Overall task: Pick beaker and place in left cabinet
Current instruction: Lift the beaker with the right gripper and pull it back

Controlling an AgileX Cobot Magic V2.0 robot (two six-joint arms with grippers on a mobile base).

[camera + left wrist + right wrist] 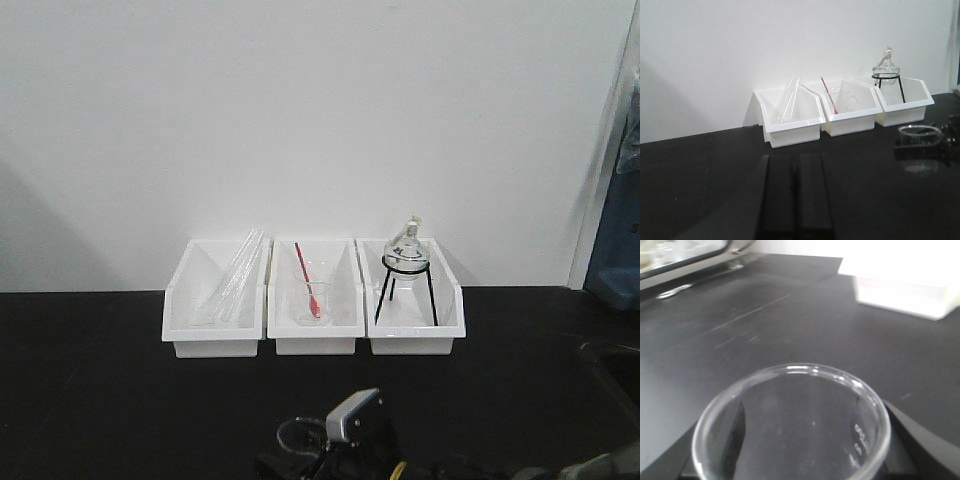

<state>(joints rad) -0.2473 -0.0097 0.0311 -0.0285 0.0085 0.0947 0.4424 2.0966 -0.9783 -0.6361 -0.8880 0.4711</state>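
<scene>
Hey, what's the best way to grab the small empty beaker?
Probably by its straight cylindrical wall, below the flared rim, coming in level from the side: the beaker is upright and open-topped, and the right claw grips it that way.

- Clear beaker (790,430) fills the lower centre, rim up, with faint markings on its right wall.
- Dark gripper fingers (920,445) sit against either side.
- White bin (900,295) at upper right on the black tabletop (790,325).

You've got a clear glass beaker (790,430), smooth, glossy rim, faint printed markings. Tabletop (765,325) is matt black, lightly scuffed. Bins (312,345) look like glossy white plastic, smooth. Stand (405,270) reads as thin black metal, the lamp (405,245) on it clear shiny glass
</scene>
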